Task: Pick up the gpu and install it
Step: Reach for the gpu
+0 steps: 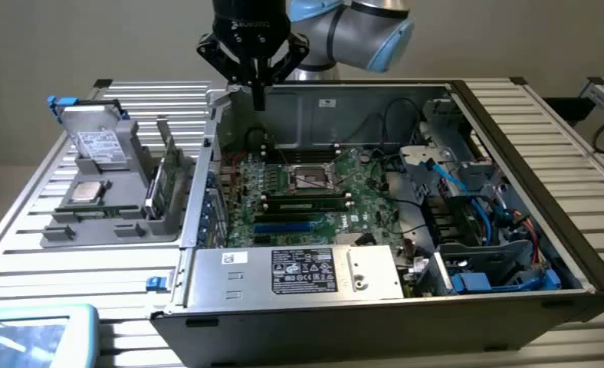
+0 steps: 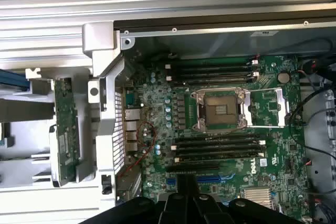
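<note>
The gpu is a green card standing on edge in a slot of the grey holder, left of the open computer case in the exterior view. In the wrist view the gpu shows edge-on, a narrow green board beside the case's rear bracket. My gripper hangs above the case's back left corner, higher than the card and apart from it. Its black fingers are shut together with nothing between them, over the motherboard.
The holder also carries a silver hard drive and a processor. In the case are the empty CPU socket, memory sticks, the power supply and blue cables. A slatted table lies underneath.
</note>
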{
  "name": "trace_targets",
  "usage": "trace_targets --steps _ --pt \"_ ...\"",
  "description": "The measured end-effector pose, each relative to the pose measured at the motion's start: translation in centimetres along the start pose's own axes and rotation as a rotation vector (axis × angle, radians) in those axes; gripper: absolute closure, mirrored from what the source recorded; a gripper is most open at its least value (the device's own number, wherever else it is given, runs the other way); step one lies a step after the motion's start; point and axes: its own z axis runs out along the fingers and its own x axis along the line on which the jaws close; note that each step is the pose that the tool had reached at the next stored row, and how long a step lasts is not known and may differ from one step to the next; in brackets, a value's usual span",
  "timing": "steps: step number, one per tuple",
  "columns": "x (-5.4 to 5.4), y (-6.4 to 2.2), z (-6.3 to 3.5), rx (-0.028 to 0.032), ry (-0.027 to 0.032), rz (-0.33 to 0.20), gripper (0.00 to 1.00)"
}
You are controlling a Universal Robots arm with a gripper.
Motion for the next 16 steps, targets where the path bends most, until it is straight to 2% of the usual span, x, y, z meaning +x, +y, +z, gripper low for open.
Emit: trace_targets --steps 13,16 --pt "0.01 0.0 0.0 0.0 0.0 0.0 0.89" --pt "0.32 -0.02 -0.01 0.0001 0.0001 0.0 0.89"
